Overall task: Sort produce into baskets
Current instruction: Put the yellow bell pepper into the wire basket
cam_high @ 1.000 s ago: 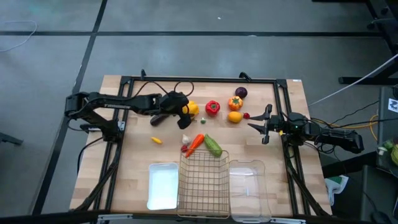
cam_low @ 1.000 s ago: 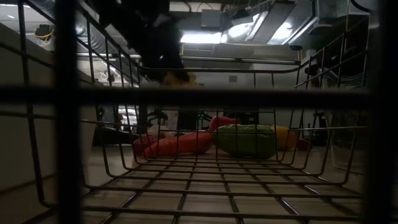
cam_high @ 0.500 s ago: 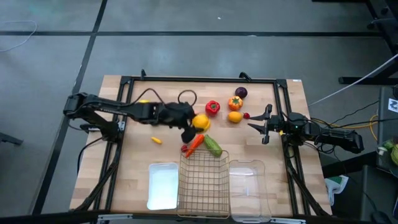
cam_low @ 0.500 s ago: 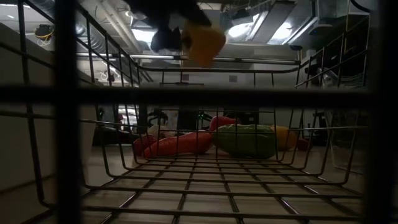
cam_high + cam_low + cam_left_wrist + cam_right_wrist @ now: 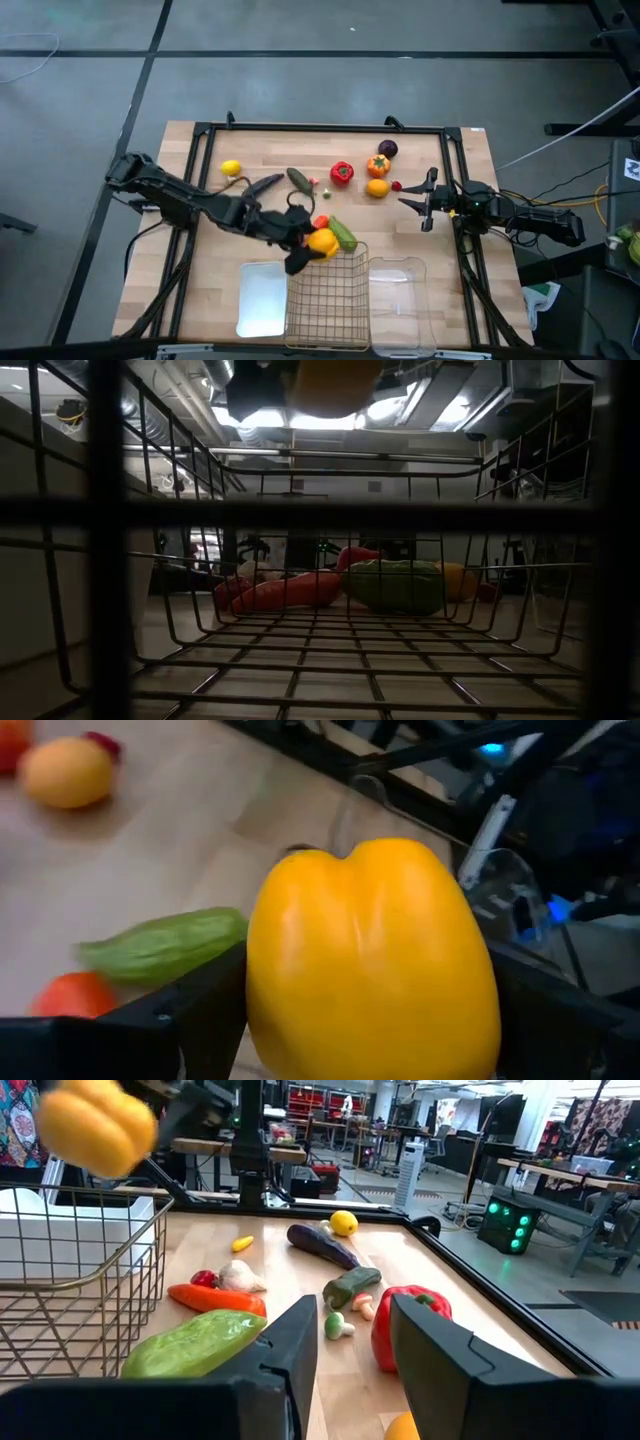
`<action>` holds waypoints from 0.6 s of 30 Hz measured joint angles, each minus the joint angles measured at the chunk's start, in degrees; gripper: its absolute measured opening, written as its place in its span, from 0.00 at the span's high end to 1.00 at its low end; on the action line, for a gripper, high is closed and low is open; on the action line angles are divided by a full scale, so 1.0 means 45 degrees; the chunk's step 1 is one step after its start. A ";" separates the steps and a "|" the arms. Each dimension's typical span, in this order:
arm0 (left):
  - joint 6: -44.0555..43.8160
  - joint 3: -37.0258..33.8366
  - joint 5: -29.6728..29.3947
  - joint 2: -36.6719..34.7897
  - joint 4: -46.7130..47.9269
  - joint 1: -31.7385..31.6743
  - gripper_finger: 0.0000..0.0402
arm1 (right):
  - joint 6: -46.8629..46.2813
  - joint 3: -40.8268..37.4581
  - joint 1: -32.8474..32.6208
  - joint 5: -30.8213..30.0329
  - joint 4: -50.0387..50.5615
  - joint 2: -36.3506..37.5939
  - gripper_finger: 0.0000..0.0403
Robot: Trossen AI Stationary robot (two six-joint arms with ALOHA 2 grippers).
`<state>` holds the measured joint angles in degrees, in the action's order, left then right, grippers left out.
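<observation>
One yellow pepper (image 5: 322,241) rides in the left jaws (image 5: 314,246) at the wire basket's (image 5: 328,300) far rim.
Pinched between both fingers, the pepper hangs above the basket's far-left corner, so the drop lies just forward and down. The green cucumber (image 5: 342,234) and carrot (image 5: 318,222) lie on the tabletop (image 5: 210,260) against the basket's far wall, under the path. The right jaws (image 5: 425,200) wait partly open by the right edge; white tray (image 5: 261,299) and clear bin (image 5: 400,305) flank the basket.

Left gripper (image 5: 312,248) is holding the yellow bell pepper (image 5: 322,241) above the far edge of the wire-mesh basket (image 5: 328,300), which is sitting between the flat white tray (image 5: 261,299) on its left and the clear plastic bin (image 5: 402,305) on its right.
</observation>
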<state>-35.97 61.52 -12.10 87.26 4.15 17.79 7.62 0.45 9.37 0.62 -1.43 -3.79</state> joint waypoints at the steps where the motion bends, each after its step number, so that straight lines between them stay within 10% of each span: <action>1: -0.0005 0.0005 0.0000 0.0198 -0.0205 0.0132 0.18 | 0.0000 0.0004 0.0001 0.0000 -0.0005 0.0000 0.69; 18: 0.0593 0.0022 -0.0145 0.2794 -0.0797 0.0731 0.18 | 0.0000 -0.0001 0.0004 -0.0005 -0.0003 0.0000 0.69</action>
<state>-33.30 61.62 -12.75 99.84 0.57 21.08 7.62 0.45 9.39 0.60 -1.45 -3.79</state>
